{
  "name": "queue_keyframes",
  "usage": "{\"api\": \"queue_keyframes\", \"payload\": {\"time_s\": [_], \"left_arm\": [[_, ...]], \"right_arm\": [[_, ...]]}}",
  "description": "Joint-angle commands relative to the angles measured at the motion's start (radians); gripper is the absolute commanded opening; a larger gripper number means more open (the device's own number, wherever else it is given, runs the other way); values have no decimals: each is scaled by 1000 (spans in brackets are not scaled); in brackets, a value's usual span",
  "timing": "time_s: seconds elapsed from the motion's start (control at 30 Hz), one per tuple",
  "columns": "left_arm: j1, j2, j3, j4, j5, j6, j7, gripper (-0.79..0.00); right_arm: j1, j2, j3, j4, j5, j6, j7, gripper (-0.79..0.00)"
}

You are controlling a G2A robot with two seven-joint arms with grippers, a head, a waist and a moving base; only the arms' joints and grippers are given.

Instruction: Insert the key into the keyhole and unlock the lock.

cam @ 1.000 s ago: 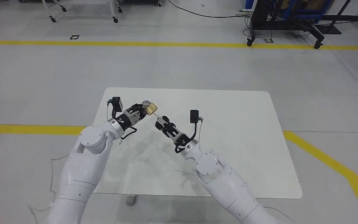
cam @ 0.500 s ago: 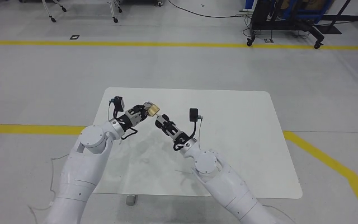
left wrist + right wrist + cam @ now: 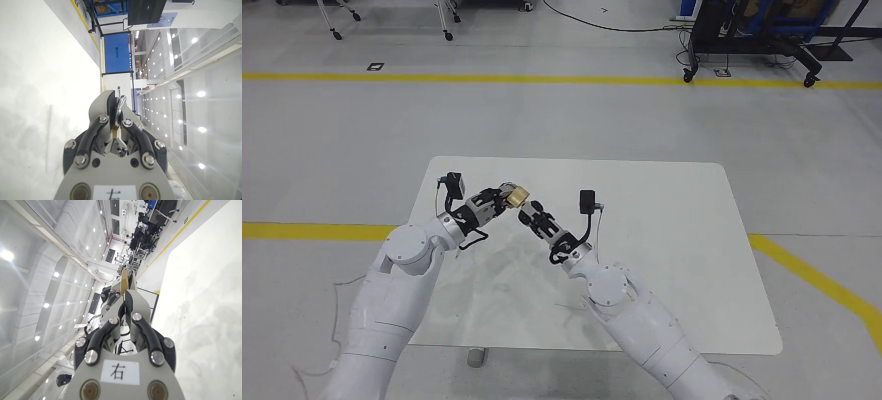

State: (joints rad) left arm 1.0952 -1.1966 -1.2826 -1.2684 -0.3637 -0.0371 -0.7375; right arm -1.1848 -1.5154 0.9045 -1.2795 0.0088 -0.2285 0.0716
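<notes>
Nearest the robot, both arms reach in from the near edge of the white desk (image 3: 682, 285) and slant toward each other. They meet above the desk's left half.

The right tool (image 3: 531, 212) is on the near side of that meeting point. Its two fingers (image 3: 138, 303) are pressed together, with the black ribbed pads facing each other. What they pinch cannot be made out. The tip sits right against the end of the brass lock (image 3: 514, 194), either touching it or just beside it. In the right wrist view the narrow brass body stands straight ahead of the closed fingertips.

Just beyond, the left tool (image 3: 499, 198) is clamped on the lock and holds it in the air, off the desk surface. In the left wrist view the silver shackle (image 3: 121, 103) runs between the two fingers, and a piece of the brass body shows nearer the palm. In the right wrist view the left tool's fingers flank the brass body on both sides.

Past the desk's far edge lies grey floor (image 3: 542, 120), crossed by a yellow line (image 3: 542, 77). A black wheeled frame (image 3: 752, 45) stands at the far right, beyond that line.
</notes>
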Motion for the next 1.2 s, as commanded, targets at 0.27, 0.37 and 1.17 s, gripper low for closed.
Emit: {"api": "queue_keyframes", "payload": {"time_s": [0.27, 0.37, 1.17], "left_arm": [[0, -1, -2, 0, -10, -1, 22, -785], [4, -1, -5, -4, -12, -17, 41, -785], [65, -2, -22, -57, -83, -200, 2, -785]], "right_arm": [[-18, 1, 22, -3, 2, -48, 20, 0], [-25, 4, 29, -11, -32, -62, 12, 0], [-14, 30, 134, 42, 665, 45, 798, -425]]}}
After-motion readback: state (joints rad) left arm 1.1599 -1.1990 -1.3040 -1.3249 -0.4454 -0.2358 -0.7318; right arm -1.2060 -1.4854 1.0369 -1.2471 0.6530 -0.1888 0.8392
